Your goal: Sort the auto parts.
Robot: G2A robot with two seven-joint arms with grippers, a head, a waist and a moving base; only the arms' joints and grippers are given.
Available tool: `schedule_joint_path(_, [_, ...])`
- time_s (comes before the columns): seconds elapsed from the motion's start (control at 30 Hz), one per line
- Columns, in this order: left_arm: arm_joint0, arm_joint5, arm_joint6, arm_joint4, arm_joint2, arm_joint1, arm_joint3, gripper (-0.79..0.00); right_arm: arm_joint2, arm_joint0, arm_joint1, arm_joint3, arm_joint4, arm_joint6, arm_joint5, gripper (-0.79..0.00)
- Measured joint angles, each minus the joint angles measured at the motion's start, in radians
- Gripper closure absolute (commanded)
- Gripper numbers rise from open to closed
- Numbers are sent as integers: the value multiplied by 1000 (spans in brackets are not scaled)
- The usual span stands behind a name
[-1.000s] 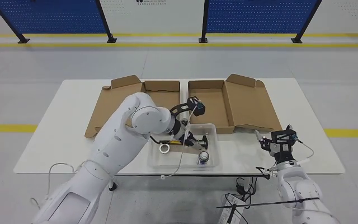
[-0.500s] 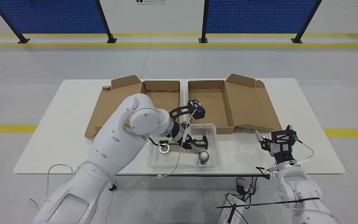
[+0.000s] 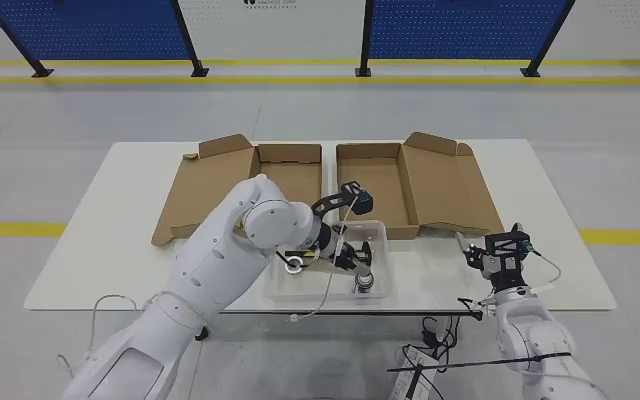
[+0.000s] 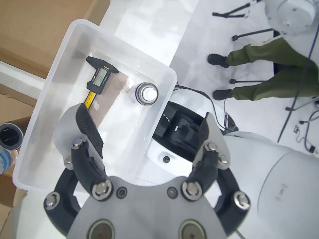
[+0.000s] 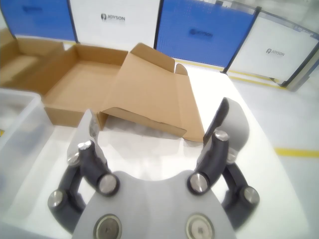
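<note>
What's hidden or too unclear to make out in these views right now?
- Left wrist view: the caliper's beam end is hidden behind a finger of the left gripper.
- Left wrist view: a blue-labelled bottle beside the bin is cut off by the frame edge.
- Top view: the left arm covers part of the bin.
- Right wrist view: the bin's cloudy wall hides its contents.

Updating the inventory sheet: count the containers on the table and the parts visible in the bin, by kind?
Boxes: 2
Bin: 1
Caliper: 1
Can: 1
White ring: 1
Total: 6 (the left hand hides part of the bin)
</note>
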Motion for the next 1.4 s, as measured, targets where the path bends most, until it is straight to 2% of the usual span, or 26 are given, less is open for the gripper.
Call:
schedule_joint_path(0.17, [-18,151,49,-40,32,-17,37,-785,0,0,0,0,0,0,0,-785])
schedule_joint_path(0.37, [-38,231,59,-50,101,-37,66,-785,0,0,0,0,0,0,0,-785])
schedule_joint_path(0.67, [-92,258,75,-61,218,-79,164,-785,0,0,0,0,0,0,0,-785])
schedule_joint_path(0.87, [-127,261,59,-30,265,-96,233,-785,0,0,0,0,0,0,0,-785])
schedule_joint_path(1.03, [-130,259,51,-31,277,-102,264,-785,0,0,0,0,0,0,0,-785])
schedule_joint_path(1.23, [-129,255,54,-41,290,-112,295,-659,0,0,0,0,0,0,0,-785])
schedule_joint_path(1.37, [-135,252,55,-35,301,-118,318,-548,0,0,0,0,0,0,0,-785])
schedule_joint_path(1.4, [-137,252,55,-32,302,-119,323,-548,0,0,0,0,0,0,0,-785])
